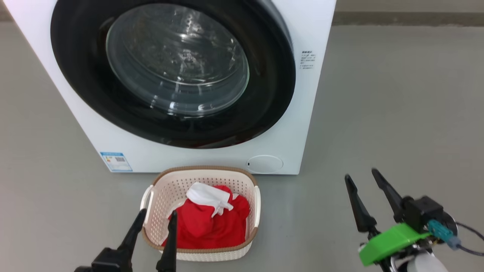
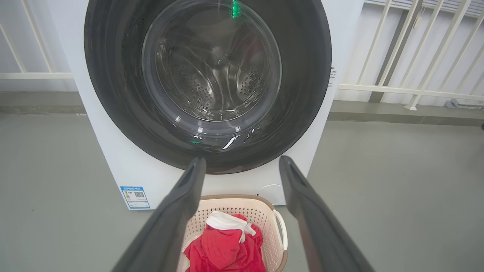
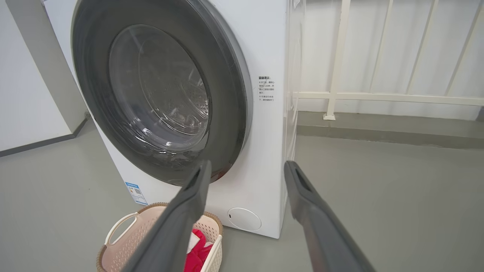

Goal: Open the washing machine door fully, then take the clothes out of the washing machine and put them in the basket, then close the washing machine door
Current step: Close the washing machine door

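Observation:
The white washing machine (image 1: 287, 113) stands in front of me with its round black-rimmed door (image 1: 174, 71) lying flat against the front, glass window facing me. Through the glass in the left wrist view the steel drum (image 2: 211, 75) shows. The cream basket (image 1: 251, 189) sits on the floor just below the door and holds the red clothes (image 1: 211, 226) with a white cloth piece on top. My left gripper (image 1: 157, 216) hangs open over the basket's near left rim. My right gripper (image 1: 361, 174) stands open and holds nothing, well to the right of the basket.
Grey floor (image 1: 397, 113) stretches wide to the right of the machine. A white railing (image 3: 378, 98) runs behind it. Low on the machine's front are a blue label (image 1: 116, 161) and a small round flap (image 1: 264, 164).

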Robot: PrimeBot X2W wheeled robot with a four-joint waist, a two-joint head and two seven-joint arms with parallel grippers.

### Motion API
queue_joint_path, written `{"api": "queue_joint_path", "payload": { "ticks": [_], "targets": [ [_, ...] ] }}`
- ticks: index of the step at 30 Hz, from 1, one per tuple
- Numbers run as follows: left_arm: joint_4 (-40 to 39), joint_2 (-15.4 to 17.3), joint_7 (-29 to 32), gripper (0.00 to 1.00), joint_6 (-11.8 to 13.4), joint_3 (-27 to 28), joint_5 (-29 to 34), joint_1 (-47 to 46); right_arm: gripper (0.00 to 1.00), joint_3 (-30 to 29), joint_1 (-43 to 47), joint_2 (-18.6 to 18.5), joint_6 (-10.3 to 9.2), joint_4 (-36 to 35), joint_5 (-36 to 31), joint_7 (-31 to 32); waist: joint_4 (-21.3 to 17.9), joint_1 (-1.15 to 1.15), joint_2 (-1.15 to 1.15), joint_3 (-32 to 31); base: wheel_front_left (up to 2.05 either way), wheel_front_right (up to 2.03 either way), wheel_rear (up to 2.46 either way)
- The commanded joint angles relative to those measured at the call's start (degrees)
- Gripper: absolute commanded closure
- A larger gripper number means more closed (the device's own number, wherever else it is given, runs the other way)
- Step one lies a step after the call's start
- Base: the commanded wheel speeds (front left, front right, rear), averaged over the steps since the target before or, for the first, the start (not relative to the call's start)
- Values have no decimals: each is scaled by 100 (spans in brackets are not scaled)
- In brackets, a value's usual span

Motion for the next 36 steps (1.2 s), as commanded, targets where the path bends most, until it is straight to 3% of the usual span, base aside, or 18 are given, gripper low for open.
{"api": "queue_joint_path", "payload": {
  "ticks": [1, 15, 36],
  "targets": [
    [-179, 108, 1, 0, 62, 208, -36, -33, 0, 27, 75, 13, -6, -287, -11, 52, -81, 0, 0, -119, 0, 0, 0],
    [-348, 171, -12, 0, 192, 203, -71, 333, 0, -201, 957, 13, -6, -1125, 55, 482, -166, 0, 0, -330, 0, 0, 0],
    [-326, 204, -55, 0, 241, 117, -96, 353, 0, -281, 1147, 14, -6, -1359, 30, 648, -176, 0, 0, -337, 0, 0, 0]
  ]
}}
